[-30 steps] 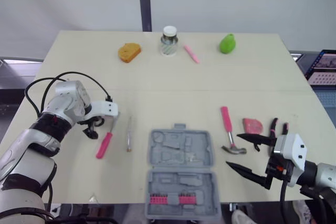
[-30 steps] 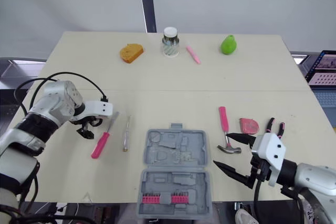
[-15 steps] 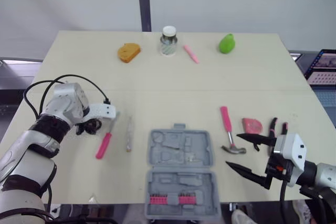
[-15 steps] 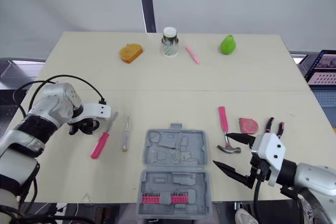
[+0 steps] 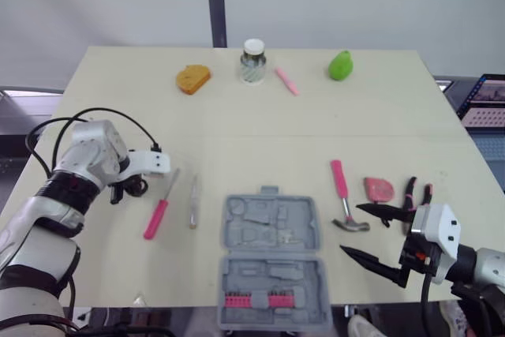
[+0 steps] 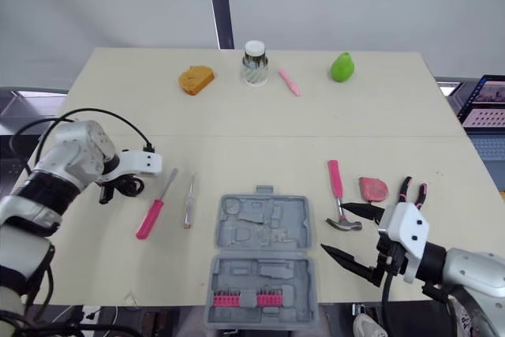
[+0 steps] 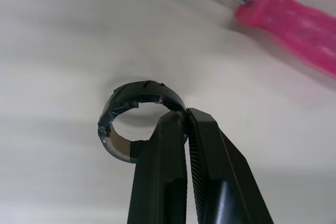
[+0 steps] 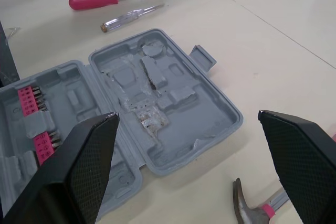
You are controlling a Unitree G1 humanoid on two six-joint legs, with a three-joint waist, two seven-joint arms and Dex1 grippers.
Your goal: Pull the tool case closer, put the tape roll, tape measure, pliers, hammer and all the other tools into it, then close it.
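Note:
The grey tool case [image 5: 272, 254] lies open near the table's front edge, with pink bits in its near half. My left gripper [image 7: 185, 115] is shut on the wall of the black tape roll [image 7: 137, 88], low over the table at the left [image 5: 130, 188]. A pink-handled screwdriver [image 5: 158, 216] and a small clear one [image 5: 193, 203] lie between it and the case. Right of the case lie the pink-handled hammer [image 5: 344, 195], the pink tape measure [image 5: 379, 189] and the pliers [image 5: 417, 192]. My right gripper [image 5: 351, 230] stands open beside the hammer's head, holding nothing.
Along the table's far edge stand a slice of bread, a white-lidded jar [image 5: 252, 61], a pink marker [image 5: 286, 81] and a green pear [image 5: 341, 65]. A laptop [image 5: 489, 100] sits beyond the right edge. A black cable loops off my left wrist.
My left gripper has shut on the tape roll and drawn a little to the left with it. The right arm and the tools have stayed put.

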